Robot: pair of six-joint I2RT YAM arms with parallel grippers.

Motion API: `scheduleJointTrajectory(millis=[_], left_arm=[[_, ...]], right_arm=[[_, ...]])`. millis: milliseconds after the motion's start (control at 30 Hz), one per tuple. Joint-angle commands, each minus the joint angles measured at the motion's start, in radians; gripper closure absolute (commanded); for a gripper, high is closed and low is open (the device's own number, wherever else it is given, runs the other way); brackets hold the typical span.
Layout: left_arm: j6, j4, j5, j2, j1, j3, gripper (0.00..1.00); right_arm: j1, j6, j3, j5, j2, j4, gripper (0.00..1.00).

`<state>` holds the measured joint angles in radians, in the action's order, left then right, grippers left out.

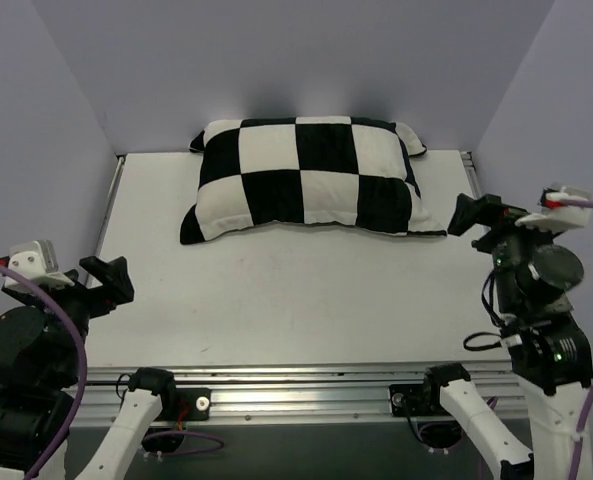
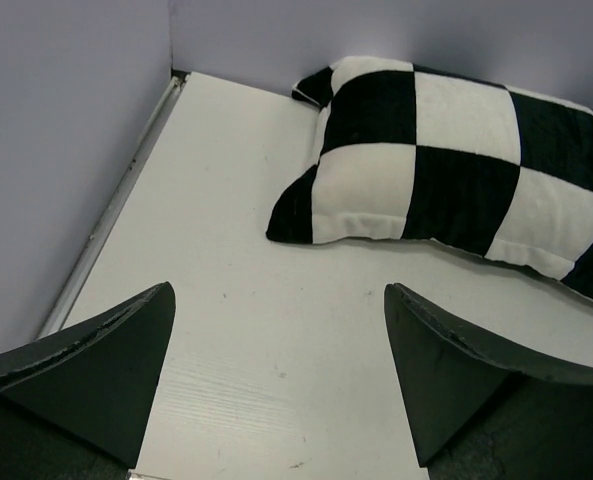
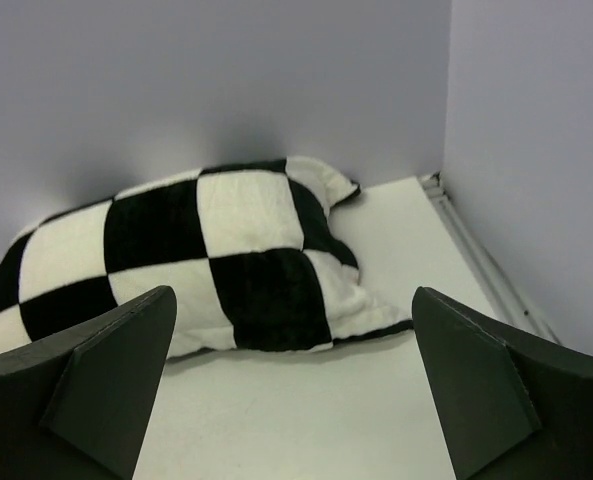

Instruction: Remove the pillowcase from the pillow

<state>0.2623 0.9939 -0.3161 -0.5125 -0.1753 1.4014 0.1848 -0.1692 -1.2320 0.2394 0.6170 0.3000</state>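
Note:
The black and white checkered pillowcase [image 1: 306, 175] lies plump at the back middle of the white table, near the rear wall. It also shows in the left wrist view [image 2: 456, 170] and in the right wrist view [image 3: 206, 260]. The white pillow is hidden inside it. My left gripper [image 1: 108, 282] is open and empty at the table's left edge, well short of the pillowcase; its fingers stand wide apart in the left wrist view [image 2: 276, 380]. My right gripper [image 1: 473, 215] is open and empty, just right of the pillowcase's right corner, also seen in the right wrist view [image 3: 291, 385].
Lavender walls close in the table [image 1: 276, 300] at the back and on both sides. A metal rail [image 1: 296, 385] runs along the near edge, with the arm bases below it. Thin rails run along the table's left side [image 2: 116, 200] and right side [image 3: 476, 250].

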Motion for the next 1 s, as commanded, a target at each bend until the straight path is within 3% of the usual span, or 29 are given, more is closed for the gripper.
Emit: scheduleJointTrajectory(millis=[0, 267, 400, 733, 867, 967], left_arm=[[0.029, -0.096, 0.057, -0.033, -0.003, -0.067, 0.06], [0.037, -0.305, 0.135, -0.136, -0.003, -0.347, 0.06], [0.04, -0.411, 0.152, -0.193, -0.001, -0.461, 0.06], [0.031, -0.431, 0.252, -0.281, 0.066, -0.504, 0.06], [0.025, -0.426, 0.229, -0.273, 0.066, -0.506, 0.06], [0.023, -0.425, 0.226, -0.274, 0.068, -0.509, 0.05]], right_arm=[[0.005, -0.101, 0.043, -0.061, 0.162, -0.007, 0.0], [0.002, -0.268, 0.1, -0.146, 0.533, -0.194, 0.0], [-0.016, -0.179, 0.095, -0.161, 0.711, -0.294, 0.0], [-0.137, -0.04, 0.06, -0.357, 1.071, -0.554, 0.0], [-0.139, -0.013, -0.02, -0.46, 1.199, -0.543, 0.0], [-0.139, -0.006, -0.031, -0.544, 1.247, -0.542, 0.17]])
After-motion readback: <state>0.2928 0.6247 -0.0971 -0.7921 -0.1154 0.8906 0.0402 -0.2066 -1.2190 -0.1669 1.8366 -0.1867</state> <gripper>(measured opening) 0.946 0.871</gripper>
